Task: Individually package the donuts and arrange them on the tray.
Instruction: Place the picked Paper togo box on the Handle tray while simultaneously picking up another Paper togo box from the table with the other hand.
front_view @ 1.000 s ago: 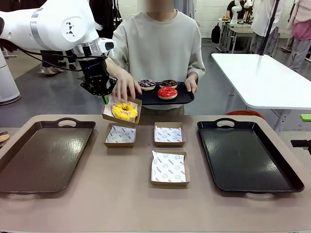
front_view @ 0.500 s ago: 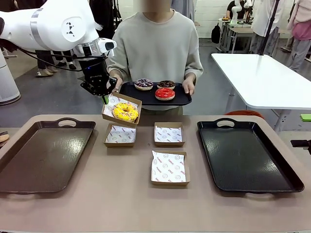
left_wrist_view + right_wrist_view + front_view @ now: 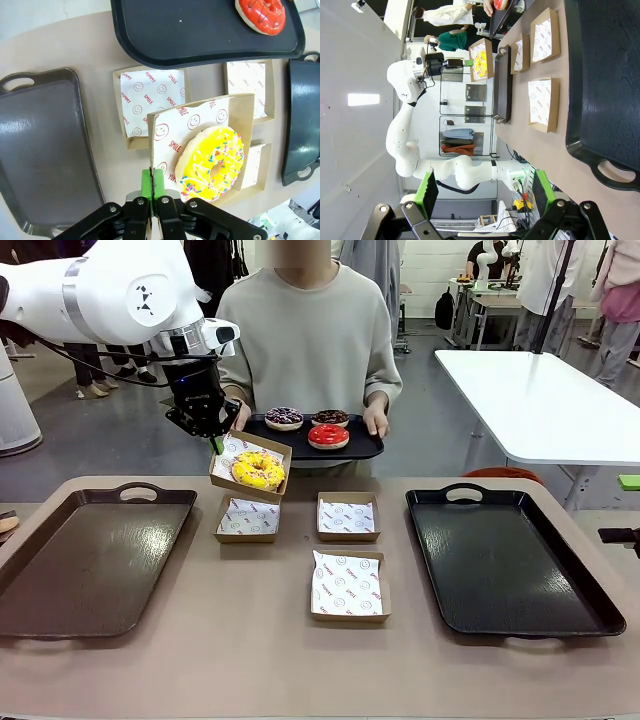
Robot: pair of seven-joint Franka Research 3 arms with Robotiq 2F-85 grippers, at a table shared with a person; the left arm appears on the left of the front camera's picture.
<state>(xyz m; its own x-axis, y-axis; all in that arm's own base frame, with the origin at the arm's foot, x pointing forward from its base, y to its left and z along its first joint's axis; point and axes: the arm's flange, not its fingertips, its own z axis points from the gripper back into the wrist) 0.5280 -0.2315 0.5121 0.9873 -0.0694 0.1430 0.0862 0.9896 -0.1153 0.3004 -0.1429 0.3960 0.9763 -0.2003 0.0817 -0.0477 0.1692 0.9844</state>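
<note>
My left gripper (image 3: 216, 444) hangs above the table's far edge, shut on the rim of a paper-lined cardboard box (image 3: 279, 451). The yellow donut (image 3: 257, 469) lies in that box. In the left wrist view the green pads (image 3: 154, 181) pinch the box (image 3: 248, 130) edge beside the yellow donut (image 3: 212, 162). The person holds a small black tray (image 3: 360, 449) with the purple donut (image 3: 284, 418), the chocolate donut (image 3: 331, 418) and the red donut (image 3: 328, 436). My right gripper (image 3: 485, 195) stands open with nothing in it, near the black tray (image 3: 605, 90).
A large brown tray (image 3: 90, 560) lies on the table's left and a large black tray (image 3: 510, 560) on its right. Three empty lined boxes (image 3: 247, 518) (image 3: 348, 516) (image 3: 348, 587) sit between them. A white table (image 3: 540, 400) stands behind on the right.
The person's hand has left the yellow donut's box and returned to the small tray, which has shifted slightly left. My left gripper has stayed put with the box.
</note>
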